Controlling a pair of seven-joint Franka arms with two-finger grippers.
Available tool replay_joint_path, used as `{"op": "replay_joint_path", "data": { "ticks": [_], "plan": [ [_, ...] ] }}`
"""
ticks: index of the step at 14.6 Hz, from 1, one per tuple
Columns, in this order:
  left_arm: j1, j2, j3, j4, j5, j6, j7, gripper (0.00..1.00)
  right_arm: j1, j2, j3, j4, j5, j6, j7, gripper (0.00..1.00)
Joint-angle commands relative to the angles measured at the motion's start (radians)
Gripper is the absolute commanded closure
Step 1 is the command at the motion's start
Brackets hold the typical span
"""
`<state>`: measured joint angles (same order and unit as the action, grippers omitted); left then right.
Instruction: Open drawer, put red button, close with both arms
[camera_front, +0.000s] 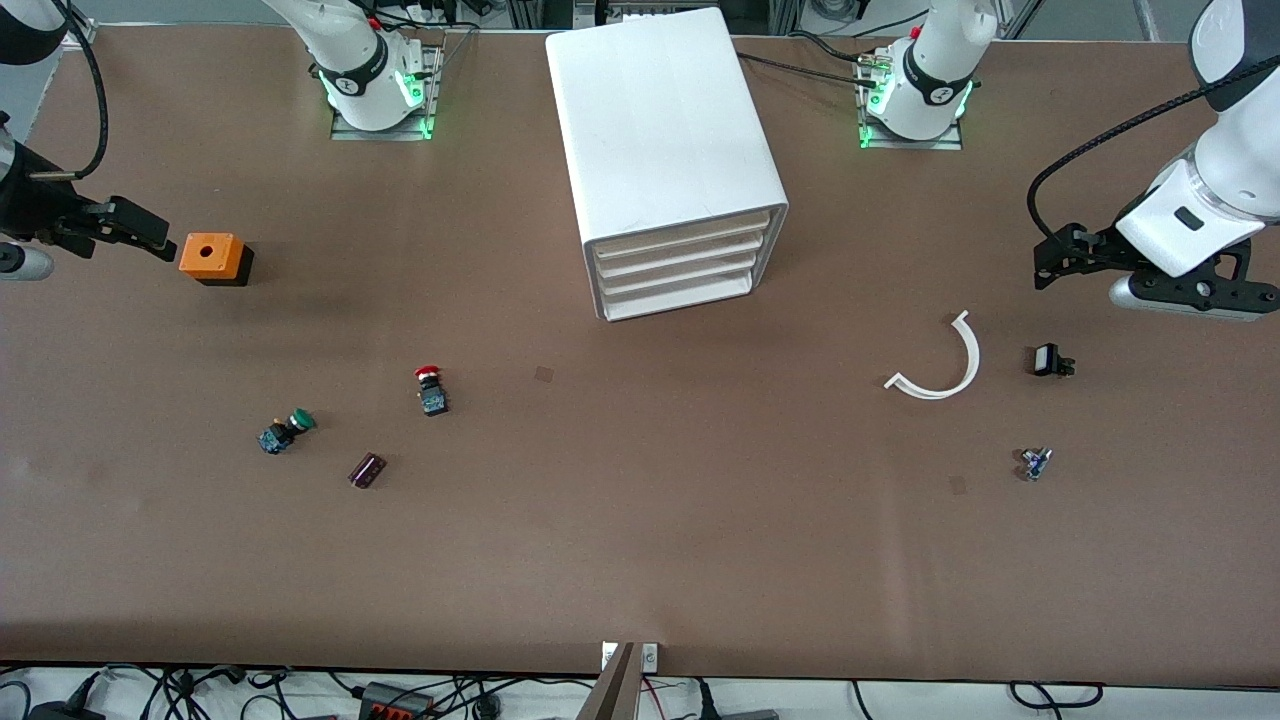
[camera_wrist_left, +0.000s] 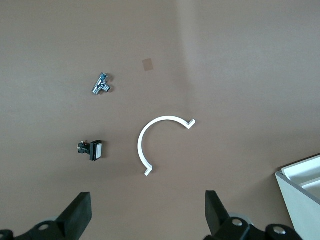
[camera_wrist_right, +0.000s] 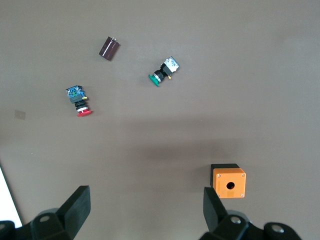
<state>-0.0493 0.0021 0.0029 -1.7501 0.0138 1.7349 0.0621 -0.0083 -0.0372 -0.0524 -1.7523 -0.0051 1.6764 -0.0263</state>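
Nothing begun: all drawers of the cabinet are sitting closed. Left gripper and right gripper are hovering spread, empty, at the table's ends. Red button is lying on the table, nearer the camera than the cabinet. Next: probably pulling a drawer open.

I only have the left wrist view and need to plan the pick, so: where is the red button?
Observer: The red button lies toward the right arm's end of the table, beside a green button.
Operator: Is any drawer open?
Observer: No, all drawers of the cabinet look shut.
Operator: And the right gripper?
Observer: The right gripper is open, beside an orange box, holding nothing.
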Motion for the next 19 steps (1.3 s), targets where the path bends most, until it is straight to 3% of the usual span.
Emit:
{"op": "replay_joint_path", "data": {
  "ticks": [1, 15, 19],
  "plan": [
    [0.003, 0.036, 0.000, 0.069, 0.006, -0.037, 0.015, 0.00, 0.001, -0.038, 0.005, -0.039, -0.004, 0.014, 0.006, 0.00],
    [0.000, 0.058, -0.006, 0.076, 0.006, -0.098, 0.015, 0.00, 0.001, -0.036, 0.011, -0.030, -0.009, 0.017, 0.006, 0.00],
    [-0.007, 0.058, -0.007, 0.078, 0.006, -0.098, 0.015, 0.00, 0.001, 0.029, 0.011, 0.023, 0.001, 0.019, 0.012, 0.00]
  ]
}}
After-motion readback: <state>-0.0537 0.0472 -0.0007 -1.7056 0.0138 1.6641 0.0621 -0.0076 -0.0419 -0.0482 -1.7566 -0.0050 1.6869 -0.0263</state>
